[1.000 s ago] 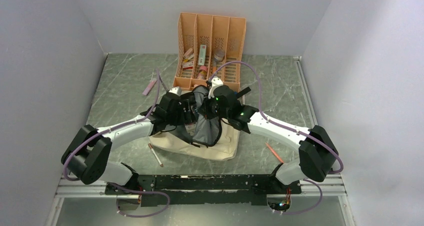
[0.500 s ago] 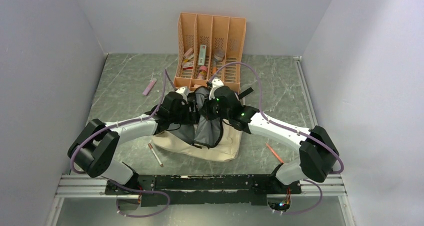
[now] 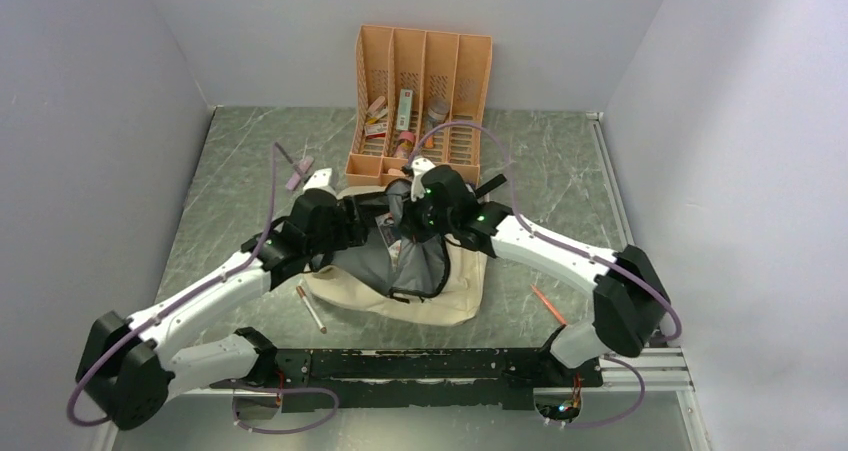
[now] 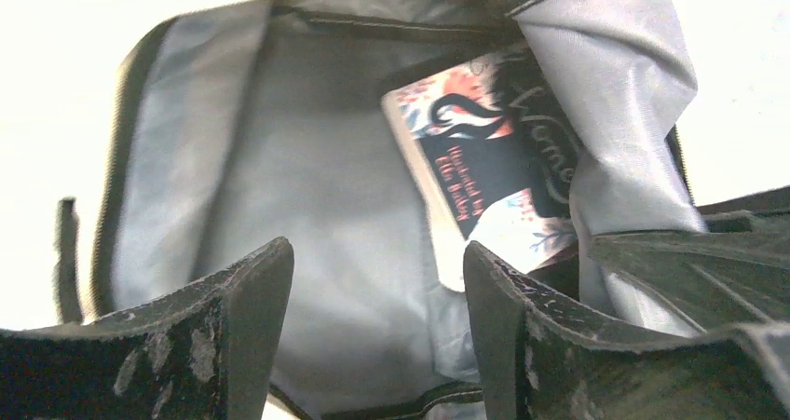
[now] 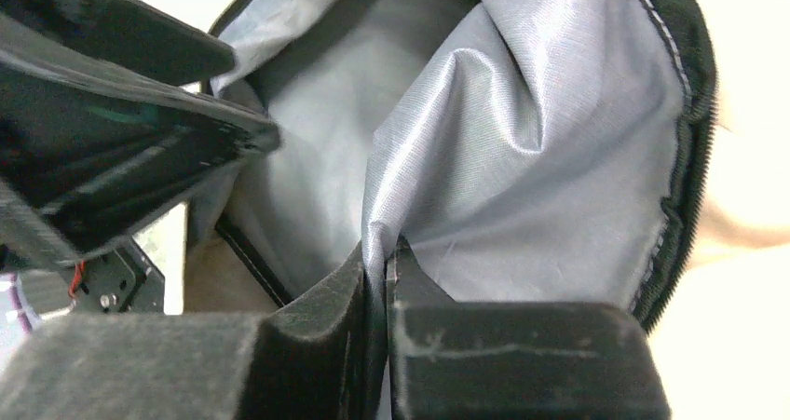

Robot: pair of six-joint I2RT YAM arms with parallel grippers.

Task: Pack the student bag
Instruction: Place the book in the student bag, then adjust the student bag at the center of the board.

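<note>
The student bag point(image 3: 430, 296) lies at the table's middle, cream outside with its grey lining point(image 3: 372, 263) showing at the open mouth. My right gripper point(image 5: 377, 252) is shut on a fold of that lining point(image 5: 522, 159) and holds the flap up; from above the right gripper point(image 3: 414, 219) sits over the bag's far side. My left gripper point(image 4: 373, 271) stands open at the mouth with nothing between its fingers, and from above the left gripper point(image 3: 368, 226) is at the bag's left. A dark-covered book point(image 4: 494, 164) lies inside the bag against the lining point(image 4: 279, 159).
An orange slotted organiser point(image 3: 422, 81) with several small items stands behind the bag. A pink item point(image 3: 298, 174) lies at the back left. A pen point(image 3: 311, 309) lies left of the bag and an orange pencil point(image 3: 548, 304) right of it.
My left arm has swung out to the left and toward the near edge, drawing its gripper back a little from the bag's mouth. The right gripper has kept its hold on the lining.
</note>
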